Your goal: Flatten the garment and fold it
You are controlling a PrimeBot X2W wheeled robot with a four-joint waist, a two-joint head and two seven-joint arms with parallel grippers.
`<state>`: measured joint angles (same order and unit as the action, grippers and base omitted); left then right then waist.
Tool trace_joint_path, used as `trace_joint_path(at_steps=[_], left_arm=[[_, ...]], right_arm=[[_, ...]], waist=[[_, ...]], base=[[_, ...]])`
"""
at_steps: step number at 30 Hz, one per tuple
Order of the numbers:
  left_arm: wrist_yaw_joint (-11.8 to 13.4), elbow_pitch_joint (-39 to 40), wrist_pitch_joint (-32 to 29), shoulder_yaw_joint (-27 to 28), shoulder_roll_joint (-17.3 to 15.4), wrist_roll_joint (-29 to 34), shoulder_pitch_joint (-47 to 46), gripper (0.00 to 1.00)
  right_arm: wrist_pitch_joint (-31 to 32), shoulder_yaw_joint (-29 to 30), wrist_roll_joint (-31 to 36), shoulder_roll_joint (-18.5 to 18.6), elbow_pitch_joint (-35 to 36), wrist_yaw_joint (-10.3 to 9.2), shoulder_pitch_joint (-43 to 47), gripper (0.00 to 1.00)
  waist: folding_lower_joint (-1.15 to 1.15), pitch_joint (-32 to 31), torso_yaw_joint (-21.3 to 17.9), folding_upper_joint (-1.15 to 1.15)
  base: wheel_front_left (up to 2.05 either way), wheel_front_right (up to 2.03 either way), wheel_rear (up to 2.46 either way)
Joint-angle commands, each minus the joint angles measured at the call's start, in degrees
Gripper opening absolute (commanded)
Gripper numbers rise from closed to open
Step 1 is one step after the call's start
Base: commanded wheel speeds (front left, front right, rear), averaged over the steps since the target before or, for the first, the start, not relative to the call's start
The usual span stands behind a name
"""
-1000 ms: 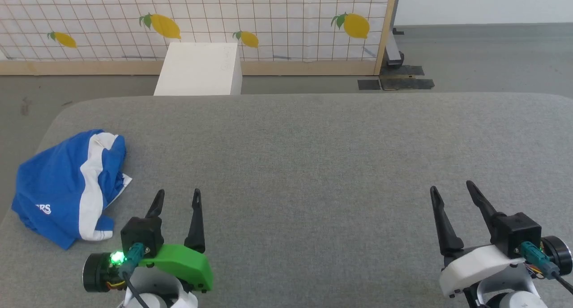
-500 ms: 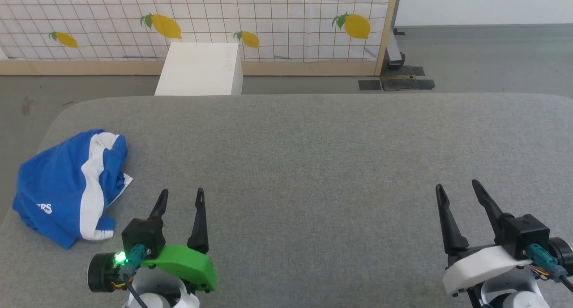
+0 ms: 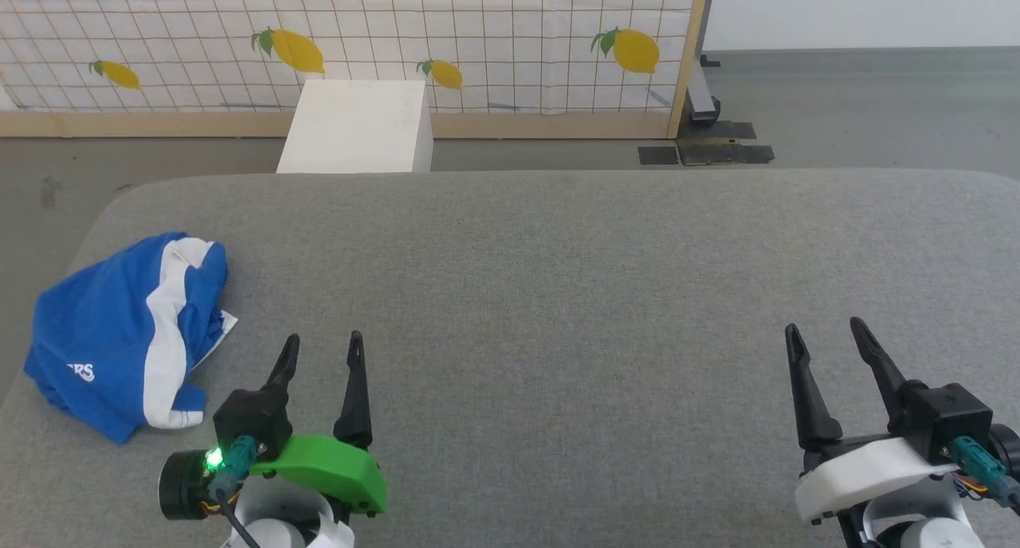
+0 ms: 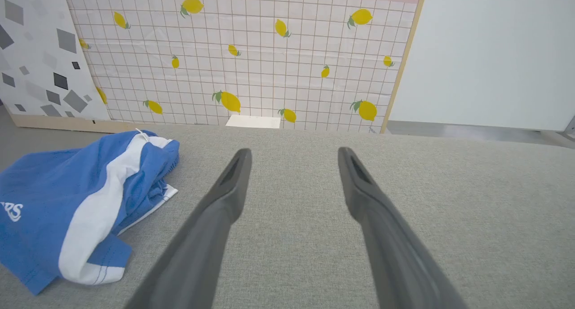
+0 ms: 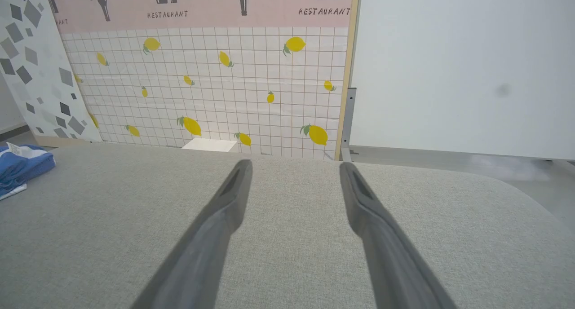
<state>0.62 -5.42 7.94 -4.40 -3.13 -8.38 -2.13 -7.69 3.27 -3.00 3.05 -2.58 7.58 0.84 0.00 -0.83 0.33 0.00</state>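
Note:
The bright blue shorts [image 3: 103, 333] lie crumpled in a heap near the left edge of the grey padded table [image 3: 558, 293], a white side stripe across them and part of a white print showing. In the left wrist view the shorts [image 4: 54, 205] sit left of the fingers. The right wrist view catches a blue corner of the shorts [image 5: 20, 167] at its far left. My left gripper [image 3: 323, 342] is open, just right of the heap and apart from it. My right gripper [image 3: 825, 329] is open over bare cloth at the lower right.
A white box [image 3: 355, 126] stands on the floor behind the table's far edge. Behind it runs a lemon-patterned tiled panel [image 3: 478, 38] in a wooden frame. Dark floor plates [image 3: 705, 151] lie at the panel's right end.
The whole picture has slid slightly, so the camera moved. The right gripper has drifted a little right and higher in view. The shorts lie as before.

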Motion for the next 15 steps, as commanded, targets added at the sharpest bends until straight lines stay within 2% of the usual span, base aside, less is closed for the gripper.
trace_joint_path(at_steps=[1, 15], left_arm=[[0.25, -0.45, 0.60, -0.12, 0.14, -0.34, -0.97, 1.00], [0.58, -1.82, 2.24, -0.87, 0.17, -1.94, -1.36, 1.00]], right_arm=[[-0.82, 0.20, -0.40, -0.09, -0.22, -0.04, -1.25, 1.00], [-2.47, 0.96, -1.13, -0.11, -0.71, -0.06, -1.51, 1.00]], waist=[[0.00, -0.04, 0.00, 0.00], [0.00, 0.00, 0.07, 0.00]], base=[[0.00, 0.00, 0.00], [0.00, 0.00, 0.00]])
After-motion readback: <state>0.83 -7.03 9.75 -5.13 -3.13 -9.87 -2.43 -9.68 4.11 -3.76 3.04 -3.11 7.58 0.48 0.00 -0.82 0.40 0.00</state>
